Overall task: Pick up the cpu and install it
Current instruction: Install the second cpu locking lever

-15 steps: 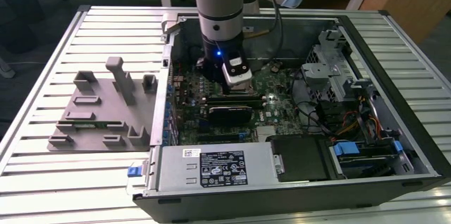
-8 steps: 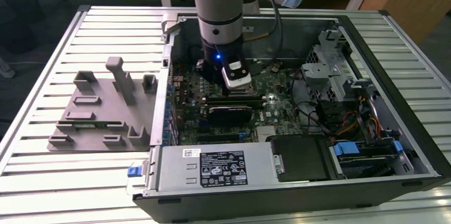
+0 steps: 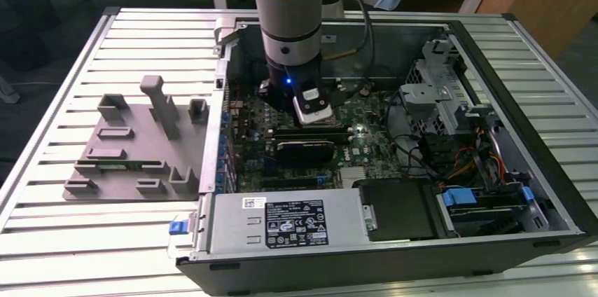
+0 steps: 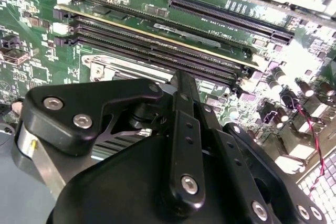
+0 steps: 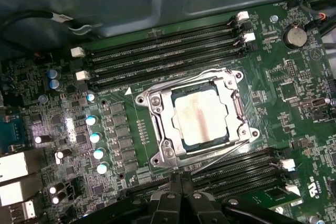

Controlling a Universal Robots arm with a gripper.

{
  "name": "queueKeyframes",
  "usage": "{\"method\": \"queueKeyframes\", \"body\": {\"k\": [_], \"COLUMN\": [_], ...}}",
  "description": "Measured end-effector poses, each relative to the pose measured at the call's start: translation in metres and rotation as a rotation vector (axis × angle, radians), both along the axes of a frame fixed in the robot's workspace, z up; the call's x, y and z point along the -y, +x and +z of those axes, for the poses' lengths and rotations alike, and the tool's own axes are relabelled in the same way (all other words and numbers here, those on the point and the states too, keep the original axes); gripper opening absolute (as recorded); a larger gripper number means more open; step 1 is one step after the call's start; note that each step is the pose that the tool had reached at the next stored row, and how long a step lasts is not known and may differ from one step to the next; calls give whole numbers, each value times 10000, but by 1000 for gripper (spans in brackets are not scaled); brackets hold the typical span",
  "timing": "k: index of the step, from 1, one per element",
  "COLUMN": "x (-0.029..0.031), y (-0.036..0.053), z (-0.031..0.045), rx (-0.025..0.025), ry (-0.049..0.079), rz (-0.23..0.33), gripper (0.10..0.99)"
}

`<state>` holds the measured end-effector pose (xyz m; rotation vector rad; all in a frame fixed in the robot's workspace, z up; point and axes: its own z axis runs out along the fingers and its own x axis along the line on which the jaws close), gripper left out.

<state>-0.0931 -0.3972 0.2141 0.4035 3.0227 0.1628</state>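
Observation:
The cpu (image 5: 202, 116), a flat square chip with a shiny silver top, lies inside the metal-framed socket (image 5: 157, 129) on the green motherboard (image 5: 294, 93) in the first wrist view. My gripper (image 5: 181, 182) hangs just above the board beside the socket. Its black fingers are drawn together with nothing between them, and it does not touch the cpu. In the exterior view the gripper (image 3: 313, 111) reaches down into the open computer case (image 3: 523, 171), over the dark socket area (image 3: 304, 148). The second wrist view shows the gripper's black linkage (image 4: 184, 145) in front of the memory slots (image 4: 157, 45).
Memory slots (image 5: 168, 51) flank the socket on both sides. Capacitors (image 5: 94, 137) stand close by. A power supply (image 3: 290, 223), drive cage (image 3: 449, 94) and cables (image 3: 467, 164) crowd the case. A grey fixture tray (image 3: 131, 146) sits on the slatted table at the exterior view's left.

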Motion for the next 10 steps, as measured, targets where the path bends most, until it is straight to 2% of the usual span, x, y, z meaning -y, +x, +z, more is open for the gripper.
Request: {"method": "queueKeyframes", "body": {"k": [4, 10], "x": [15, 25], "y": [-5, -22], "z": [-23, -57], "rx": [1, 0], "ry": [185, 273], "rz": [20, 51], "gripper": [106, 106]}}
